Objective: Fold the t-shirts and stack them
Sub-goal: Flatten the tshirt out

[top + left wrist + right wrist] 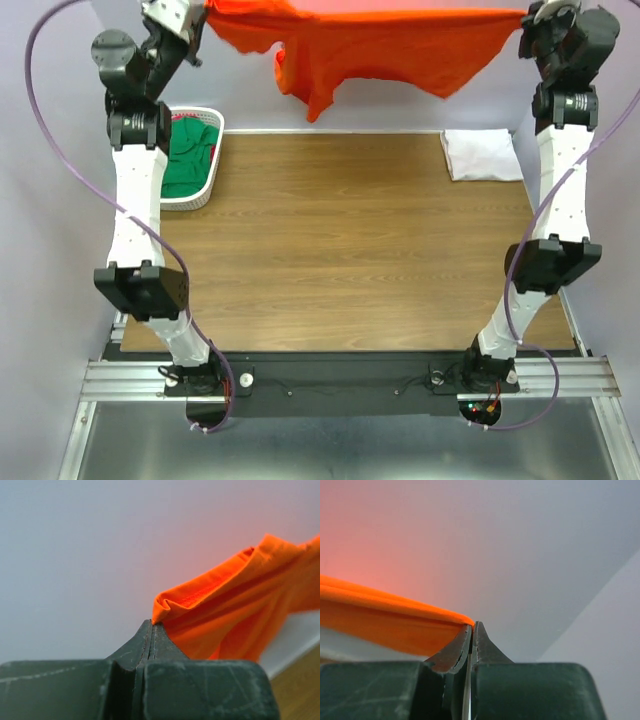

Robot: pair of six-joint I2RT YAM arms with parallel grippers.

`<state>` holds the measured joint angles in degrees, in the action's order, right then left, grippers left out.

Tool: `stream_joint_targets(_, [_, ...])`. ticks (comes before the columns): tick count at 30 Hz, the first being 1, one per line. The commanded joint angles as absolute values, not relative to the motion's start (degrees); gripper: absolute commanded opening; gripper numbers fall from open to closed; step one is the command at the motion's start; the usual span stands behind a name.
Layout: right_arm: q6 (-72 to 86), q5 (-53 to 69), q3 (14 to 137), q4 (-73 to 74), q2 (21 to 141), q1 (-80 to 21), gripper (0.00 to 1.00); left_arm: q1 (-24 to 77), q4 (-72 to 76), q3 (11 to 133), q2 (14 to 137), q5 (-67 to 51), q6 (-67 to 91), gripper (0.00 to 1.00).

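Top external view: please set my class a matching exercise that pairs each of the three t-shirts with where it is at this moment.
Column 1
1. orange-red t-shirt
2. white t-shirt
3. green t-shirt

Column 2
A. bundled inside the mesh basket
B. stretched in the air between the left hand and the right hand
C. folded on the table, at its far right corner

Pairs: 1-B, 2-C, 3-A

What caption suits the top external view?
The left end effector and right end effector stretch the orange-red t-shirt aloft; folded white t-shirt on table, green t-shirt in basket.
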<state>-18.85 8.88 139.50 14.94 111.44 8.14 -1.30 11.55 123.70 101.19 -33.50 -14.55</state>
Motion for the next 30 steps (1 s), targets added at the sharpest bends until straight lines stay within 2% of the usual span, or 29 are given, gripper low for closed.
stream_joint_targets(1, [-20.12,17.56,128.35,9.84,108.28,8.97,0.01,-3.34,16.88,108.0,95.64,-36.56,-22.49,0.0])
stream_joint_targets(4, [-23.72,23.54,116.57,9.84,106.35,7.74,0.01,-3.25,15.3,95.22,93.43,-39.01,-28.72,0.0])
stream_joint_targets(12, [-34.79,24.61,89.49,9.76,100.2,5.71,0.01,-3.25,13.37,66.3,86.84,-39.29,-41.82,0.0])
stream_joint_targets(20, [-38.75,22.5,76.75,13.79,93.44,5.71,0.01,-3.25,0.11,62.58,82.36,-41.12,-52.62,0.0])
stream_joint_targets(25, [-49.97,23.73,68.94,26.06,85.97,5.71,0.01,-3.25,-27.43,60.66,75.78,-43.94,-72.29,0.0])
stream_joint_targets(30, [-59.75,24.17,58.01,33.56,76.57,5.54,0.01,-2.64,-42.78,51.35,67.78,-39.91,-90.06,0.0])
